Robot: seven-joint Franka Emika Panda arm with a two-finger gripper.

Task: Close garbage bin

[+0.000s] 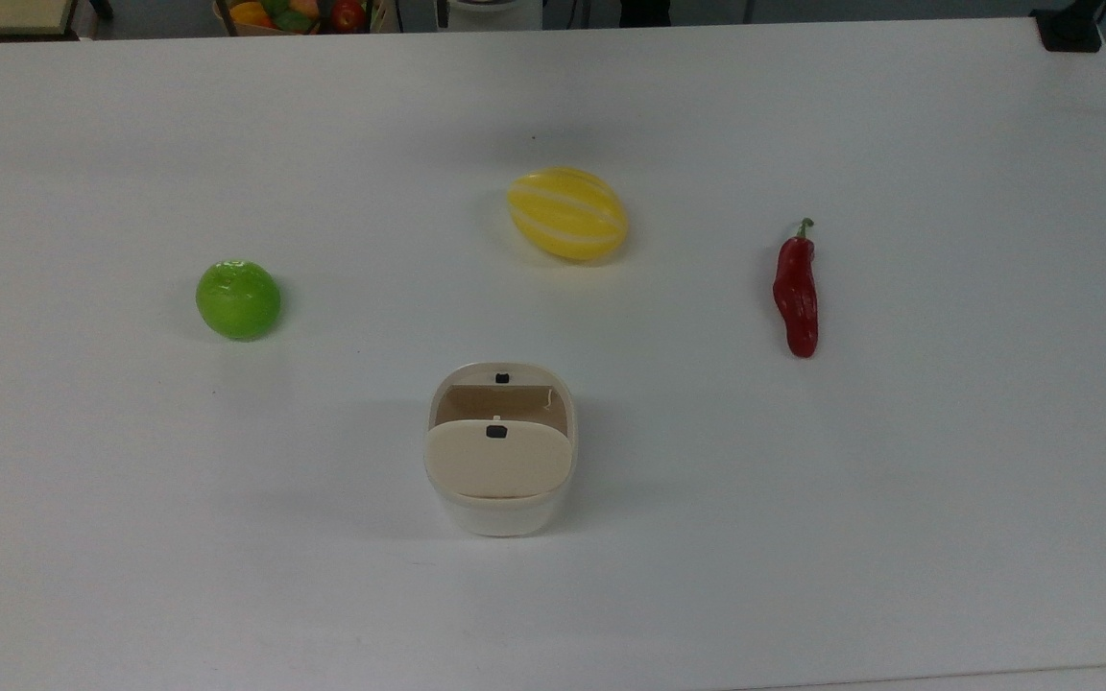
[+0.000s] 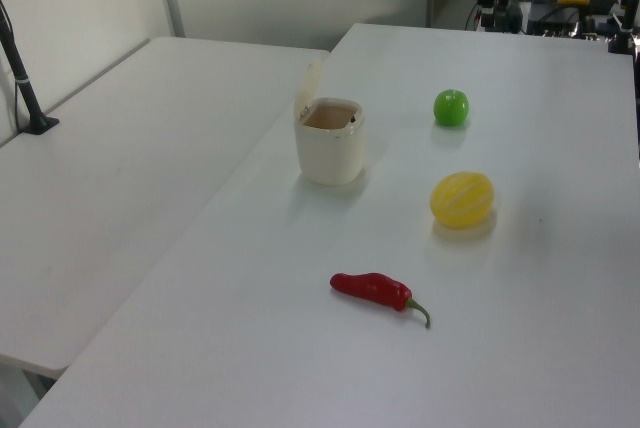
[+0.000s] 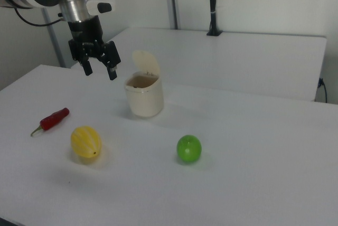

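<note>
Bin [image 3: 143, 96], mid-counter [image 3: 253, 147], lid [image 3: 146, 64] standing upright and open; tool [image 3: 99, 70], fingers spread, empty, hanging up beside it: best brought behind the lid, then pushed gently forward and down.

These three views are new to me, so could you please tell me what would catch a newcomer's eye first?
The cream garbage bin stands on the white table with its beige lid tipped up and its brownish inside showing. Three bright items lie apart around it: a yellow melon, a green apple and a red chili pepper. In the right view, the gripper hangs open above the table, to the right view's left of the bin.
</note>
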